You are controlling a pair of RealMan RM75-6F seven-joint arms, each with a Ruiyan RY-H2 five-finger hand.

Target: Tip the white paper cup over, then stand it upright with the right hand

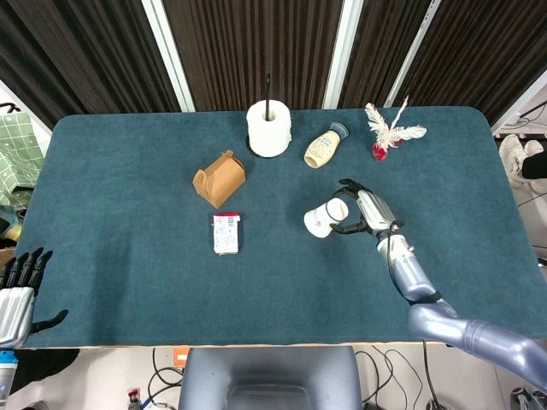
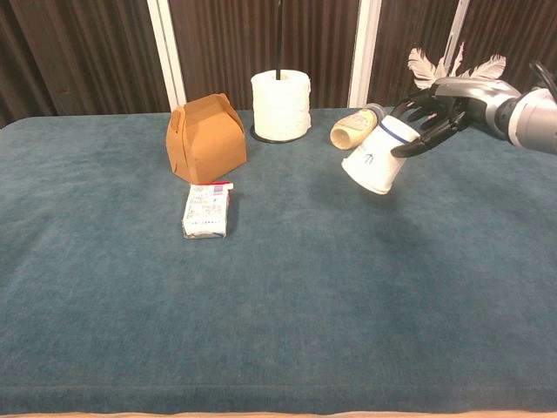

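Note:
The white paper cup (image 1: pixel 325 217) (image 2: pixel 380 155) hangs tilted above the table, its mouth pointing down and to the left and its blue-ringed base toward my right hand (image 1: pixel 366 209) (image 2: pixel 435 109). That hand grips the cup at its base end, fingers curled around it. The cup's shadow falls on the cloth below. My left hand (image 1: pixel 17 286) rests off the table's front left corner, fingers apart, holding nothing.
On the blue table (image 1: pixel 128 188) stand a brown gable box (image 1: pixel 219 178), a toilet roll on a holder (image 1: pixel 268 128), a lying mayonnaise bottle (image 1: pixel 323 147), a feather shuttlecock (image 1: pixel 386 132) and a small carton (image 1: pixel 226 233).

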